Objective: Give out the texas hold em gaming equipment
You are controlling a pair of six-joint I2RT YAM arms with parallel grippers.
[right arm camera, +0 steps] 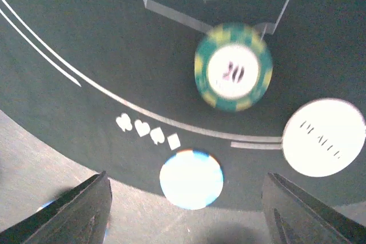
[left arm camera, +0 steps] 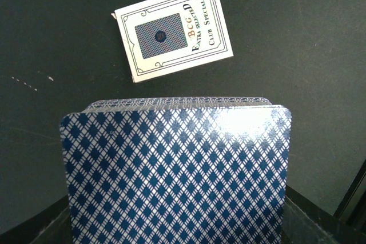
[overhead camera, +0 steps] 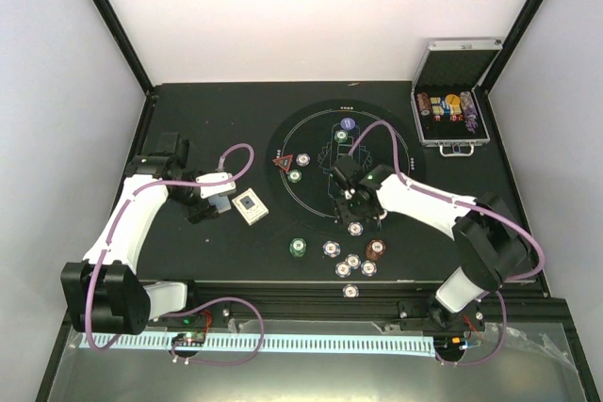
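In the left wrist view a deck of blue-diamond-backed playing cards [left arm camera: 177, 170] fills the foreground, and my left gripper [overhead camera: 215, 202] is shut on it, its fingers hidden behind the cards. The card box [left arm camera: 174, 30] lies flat just beyond, also seen as the card box [overhead camera: 250, 206] from above. My right gripper [right arm camera: 191, 212] stands open over the near rim of the round mat [overhead camera: 311, 204]. A pale blue-white chip [right arm camera: 191, 179] lies flat between its fingers [right arm camera: 80, 210], untouched. A green chip [right arm camera: 233, 67] and a white round button [right arm camera: 323, 137] lie beyond it.
Several loose chips [overhead camera: 352, 261] lie near the front edge, with a green one [overhead camera: 298, 248] to their left. A red triangular marker [overhead camera: 282, 165] and two chips [overhead camera: 303, 159] sit on the mat's left side. The open silver case [overhead camera: 455, 105] stands at back right.
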